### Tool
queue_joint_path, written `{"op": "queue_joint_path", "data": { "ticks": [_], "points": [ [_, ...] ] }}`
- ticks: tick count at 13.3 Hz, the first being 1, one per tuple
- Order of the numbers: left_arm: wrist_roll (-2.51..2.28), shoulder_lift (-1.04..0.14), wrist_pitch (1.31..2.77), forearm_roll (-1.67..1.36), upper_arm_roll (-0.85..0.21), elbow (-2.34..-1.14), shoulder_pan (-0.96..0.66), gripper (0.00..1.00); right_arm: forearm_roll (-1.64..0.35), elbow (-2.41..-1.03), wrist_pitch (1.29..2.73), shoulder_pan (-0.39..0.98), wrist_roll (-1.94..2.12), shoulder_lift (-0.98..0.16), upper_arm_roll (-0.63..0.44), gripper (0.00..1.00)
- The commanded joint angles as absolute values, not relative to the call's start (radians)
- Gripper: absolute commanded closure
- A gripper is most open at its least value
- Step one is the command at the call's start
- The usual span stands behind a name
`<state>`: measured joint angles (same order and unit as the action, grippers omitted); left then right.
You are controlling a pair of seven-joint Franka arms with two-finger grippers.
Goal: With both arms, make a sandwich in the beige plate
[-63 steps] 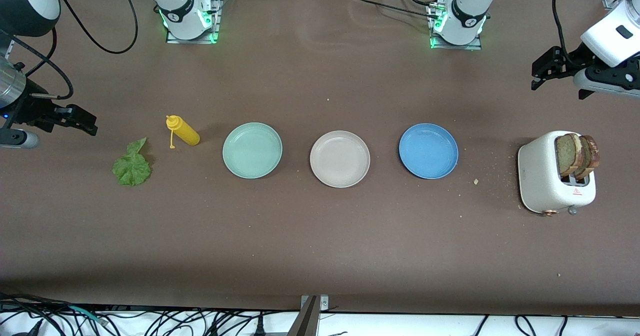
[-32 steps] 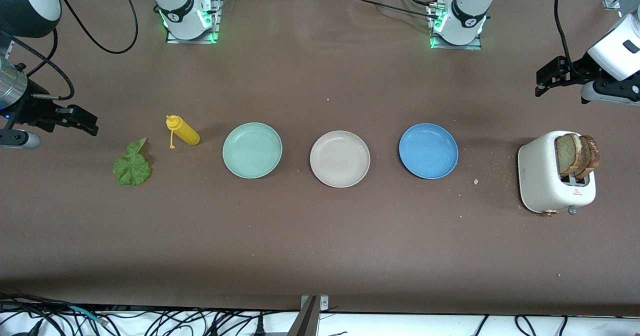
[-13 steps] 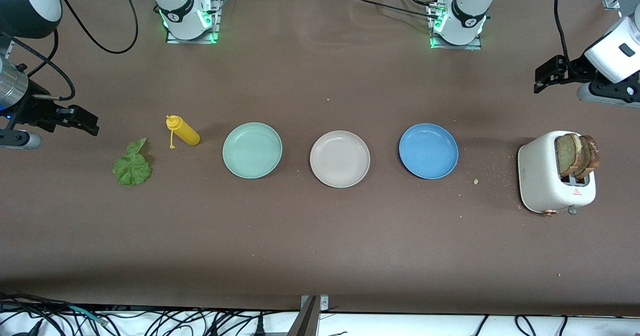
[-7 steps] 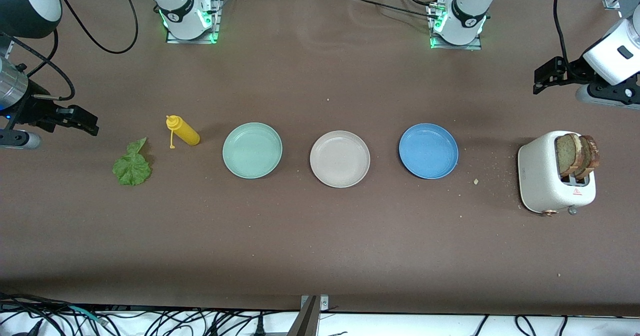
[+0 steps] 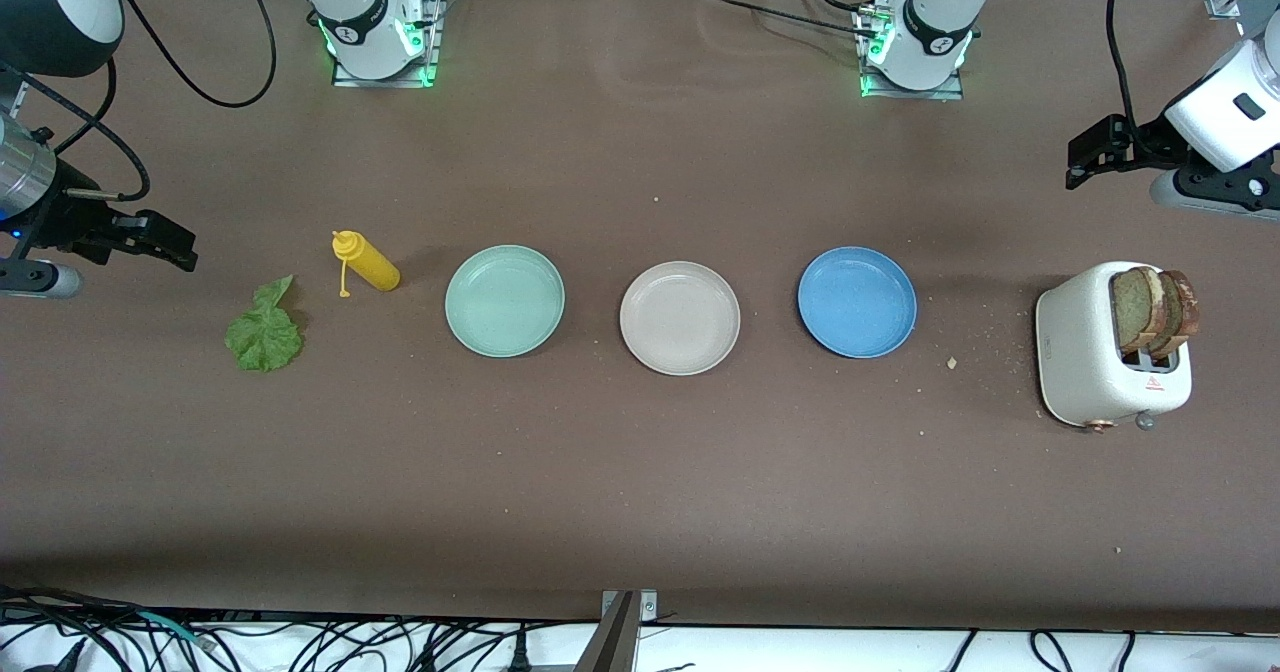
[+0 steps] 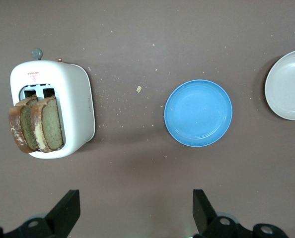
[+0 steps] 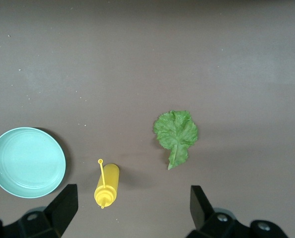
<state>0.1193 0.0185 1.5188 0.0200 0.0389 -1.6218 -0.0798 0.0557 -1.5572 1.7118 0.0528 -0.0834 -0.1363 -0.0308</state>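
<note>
Two toast slices stand in the toaster, stiff but crumbly, best pinched by their exposed top edges. The limp lettuce leaf lies on the table; the beige plate sits bare. Left hand and right hand hover open, empty.

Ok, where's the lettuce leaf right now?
The lettuce leaf lies flat on the table toward the right arm's end, beside the yellow squeeze bottle and slightly nearer the front camera than it; nothing is touching it.
</note>
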Motion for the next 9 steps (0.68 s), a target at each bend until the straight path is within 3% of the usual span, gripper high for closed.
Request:
{"op": "queue_joint_path", "data": {
  "ticks": [1, 9],
  "points": [
    [0.123, 0.006, 1.499, 0.043, 0.031, -1.592, -0.072, 0.00, 0.048, -1.559, 1.706, 0.052, -0.084, -0.129, -0.032, 0.00],
    [0.123, -0.006, 1.497, 0.043, 0.029, -1.594, -0.072, 0.00, 0.048, -1.562, 1.704, 0.052, -0.086, -0.129, -0.032, 0.00]
  ]
}}
